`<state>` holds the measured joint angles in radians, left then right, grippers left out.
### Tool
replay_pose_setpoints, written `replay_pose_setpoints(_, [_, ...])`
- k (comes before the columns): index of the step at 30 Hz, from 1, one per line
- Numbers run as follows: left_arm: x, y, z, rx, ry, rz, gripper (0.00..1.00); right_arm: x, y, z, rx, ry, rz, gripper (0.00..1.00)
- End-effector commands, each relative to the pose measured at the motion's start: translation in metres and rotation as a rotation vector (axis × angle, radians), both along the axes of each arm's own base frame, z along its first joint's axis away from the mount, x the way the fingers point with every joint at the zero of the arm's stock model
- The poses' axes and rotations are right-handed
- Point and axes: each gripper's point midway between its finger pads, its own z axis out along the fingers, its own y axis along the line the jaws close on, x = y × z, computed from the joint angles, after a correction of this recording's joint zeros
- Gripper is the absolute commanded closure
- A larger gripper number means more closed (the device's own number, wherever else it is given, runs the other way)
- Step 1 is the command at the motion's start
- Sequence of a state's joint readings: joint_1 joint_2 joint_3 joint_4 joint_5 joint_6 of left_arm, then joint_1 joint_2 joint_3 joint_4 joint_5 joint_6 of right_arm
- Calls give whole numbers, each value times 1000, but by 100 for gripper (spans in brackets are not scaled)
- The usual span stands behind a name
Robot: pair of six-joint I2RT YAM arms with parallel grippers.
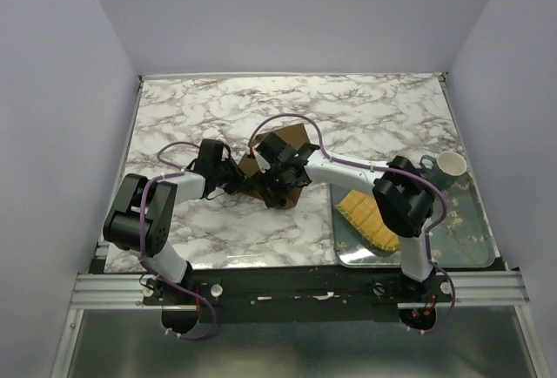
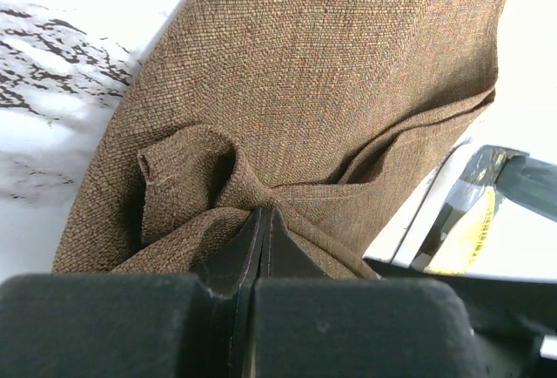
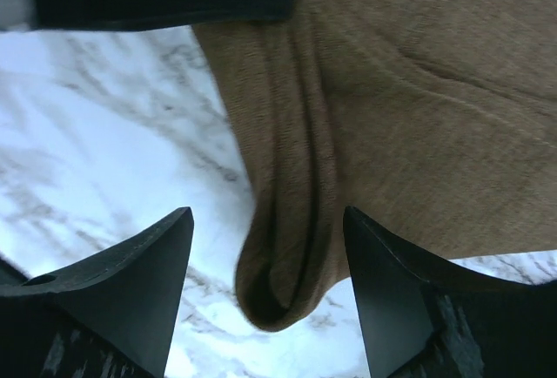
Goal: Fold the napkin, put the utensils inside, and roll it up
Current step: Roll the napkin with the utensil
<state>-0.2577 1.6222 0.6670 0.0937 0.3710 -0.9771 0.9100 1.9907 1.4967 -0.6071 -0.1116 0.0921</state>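
Napkin [image 2: 331, 73]: coarse-woven brown cloth, matt. Table [image 1: 365, 108]: smooth, glossy, marble-patterned. Tray [image 1: 466, 221]: glossy.

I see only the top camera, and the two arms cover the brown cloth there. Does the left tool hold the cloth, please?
Observer: Yes. In the left wrist view the left tool is shut on a bunched pleat of the dark brown woven cloth napkin.
Operator: Thank you. And is the right tool gripping it too?
Observer: No. In the right wrist view the right tool is open. A doubled, rounded edge of the napkin lies between its black fingers, but they do not grip it.
Operator: What is under that edge?
Observer: Bare white marble tabletop.
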Motion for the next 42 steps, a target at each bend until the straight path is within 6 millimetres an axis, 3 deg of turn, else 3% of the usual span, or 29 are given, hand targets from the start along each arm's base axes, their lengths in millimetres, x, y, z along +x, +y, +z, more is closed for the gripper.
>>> replay_pose_setpoints(1, [-37,34,-53,198,176,32,100,28,-12,-9,-82,-117,-81,28])
replay_pose_setpoints(12, [-37,34,-56,203,181,26,100,20,-19,-10,-72,-83,-128,55])
replay_pose_setpoints(14, [-36,35,-56,208,181,27,100,20,-21,-13,-58,-58,-138,66])
replay_pose_setpoints(21, [-34,36,-58,223,189,27,100,9,-37,-37,-27,43,-167,84])
replay_pose_setpoints(22, [-34,36,-58,223,191,28,100,9,-41,-43,-17,61,-178,92])
replay_pose_setpoints(25, [-33,36,-59,224,196,27,100,5,-40,-50,38,145,-177,99])
replay_pose_setpoints(29, [-33,37,-60,231,196,28,100,6,-40,-48,68,172,-177,95])
replay_pose_setpoints(30, [-35,37,-61,231,201,27,100,4,-39,-45,79,178,-174,89])
replay_pose_setpoints(31, [-34,37,-60,233,199,27,100,3,-38,-37,90,172,-167,76])
replay_pose_setpoints(34, [-35,38,-62,236,201,24,100,-2,-36,-22,118,180,-141,62])
replay_pose_setpoints(38, [-34,37,-61,235,199,24,100,-14,-35,-4,157,193,-128,57])
replay_pose_setpoints(42, [-33,37,-60,233,198,23,100,-24,-40,-5,147,195,-120,48])
